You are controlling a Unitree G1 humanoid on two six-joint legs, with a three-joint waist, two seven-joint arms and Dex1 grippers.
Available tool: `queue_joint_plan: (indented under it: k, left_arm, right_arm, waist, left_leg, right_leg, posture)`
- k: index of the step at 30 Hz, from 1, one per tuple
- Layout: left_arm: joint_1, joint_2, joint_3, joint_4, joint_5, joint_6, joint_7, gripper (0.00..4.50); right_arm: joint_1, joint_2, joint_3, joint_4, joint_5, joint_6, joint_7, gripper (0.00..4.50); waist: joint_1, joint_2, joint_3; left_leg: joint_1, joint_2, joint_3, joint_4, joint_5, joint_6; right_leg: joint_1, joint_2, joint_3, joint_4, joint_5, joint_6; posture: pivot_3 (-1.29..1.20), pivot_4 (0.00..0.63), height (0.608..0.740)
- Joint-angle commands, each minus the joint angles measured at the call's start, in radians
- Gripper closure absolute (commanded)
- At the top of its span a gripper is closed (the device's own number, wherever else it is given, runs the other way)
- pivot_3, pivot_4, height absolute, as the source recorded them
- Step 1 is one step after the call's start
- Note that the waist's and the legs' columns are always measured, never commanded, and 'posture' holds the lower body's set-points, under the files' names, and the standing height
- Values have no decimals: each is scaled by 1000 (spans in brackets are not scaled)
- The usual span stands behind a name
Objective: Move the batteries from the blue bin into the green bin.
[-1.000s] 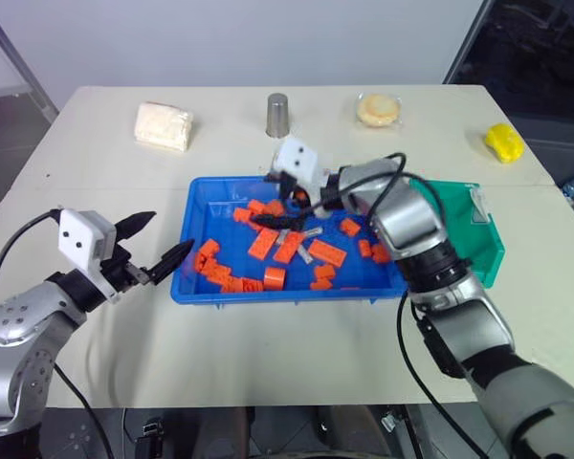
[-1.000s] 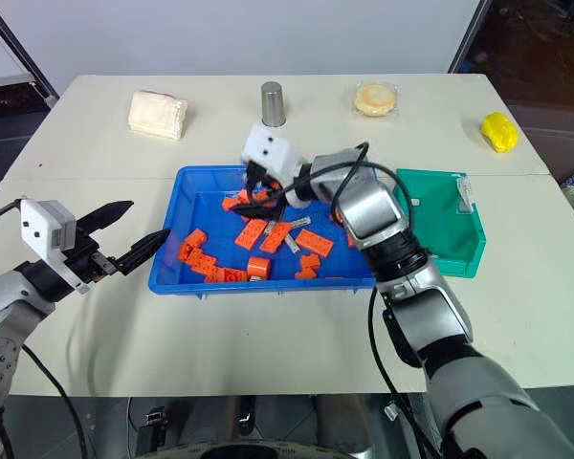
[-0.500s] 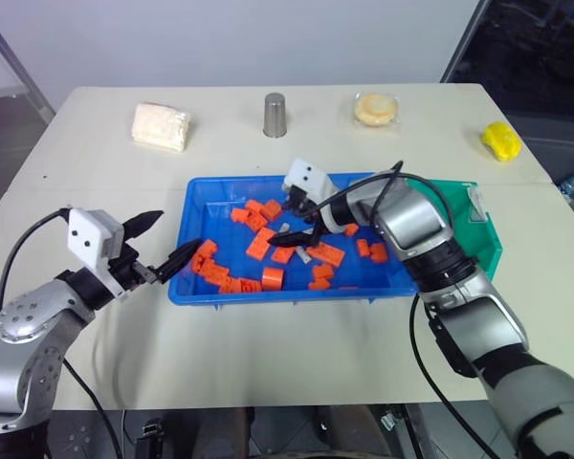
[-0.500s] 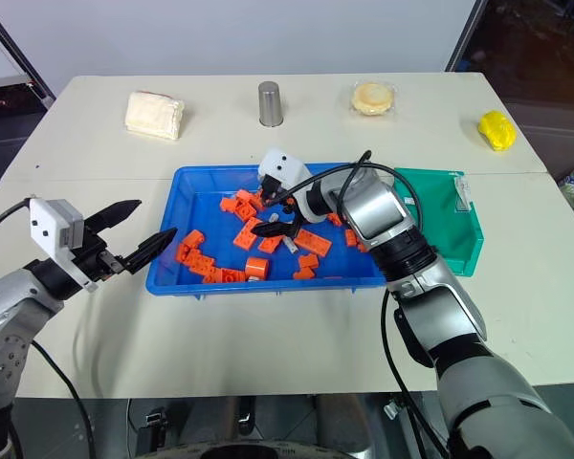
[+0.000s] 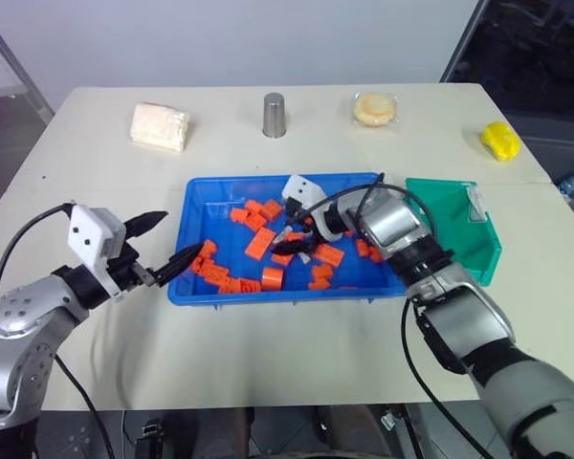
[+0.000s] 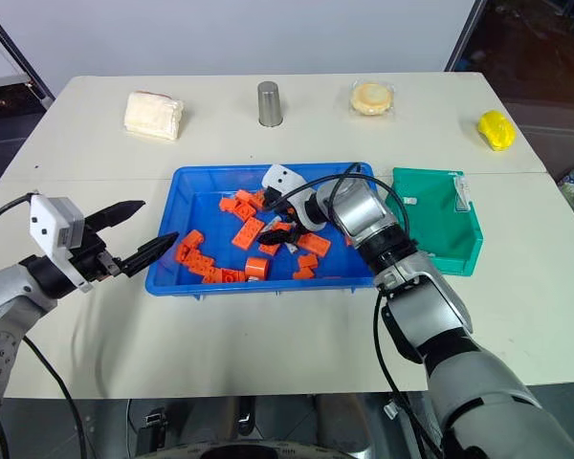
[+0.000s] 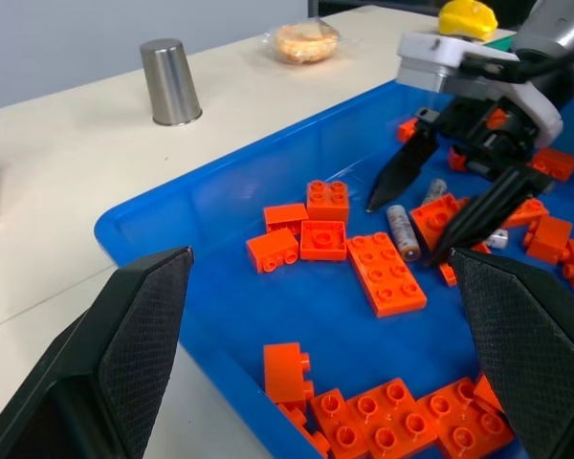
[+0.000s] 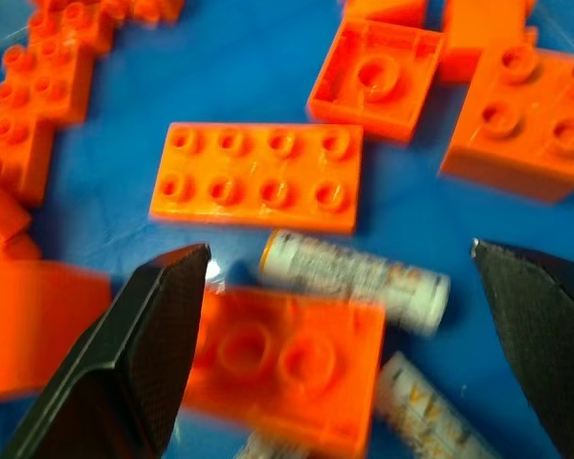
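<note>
3 batteries lie among orange blocks mid-floor in the blue bin on the pale table, right gripper spread wide over them, left gripper spread outside the rim, green bin interior seemingly bare.

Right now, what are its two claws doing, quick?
Left claw: open, empty, beside the blue bin.
Right claw: open, holding nothing, over the batteries in the bin.
</note>
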Motion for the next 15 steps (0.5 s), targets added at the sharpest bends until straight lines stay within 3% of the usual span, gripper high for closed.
queue_joint_plan:
  k: [1, 15]
  left_arm:
    - [1, -9, -7, -40, 8, -18, 11, 0]
    - [0, -30, -19, -32, 33, -42, 18, 0]
  right_arm:
    - [-44, 19, -40, 42, 9, 7, -16, 23]
    - [21, -57, 19, -116, -36, 53, 35, 23]
  waist:
    - [1, 0, 0]
    - [2, 0, 0]
  left_leg:
    - [0, 0, 0, 0, 0, 0]
    - [0, 0, 0, 0, 0, 0]
  right_leg:
    - [0, 0, 0, 0, 0, 0]
    - [0, -1, 0, 0, 0, 0]
  posture:
    - [0, 150, 740]
    - [0, 150, 740]
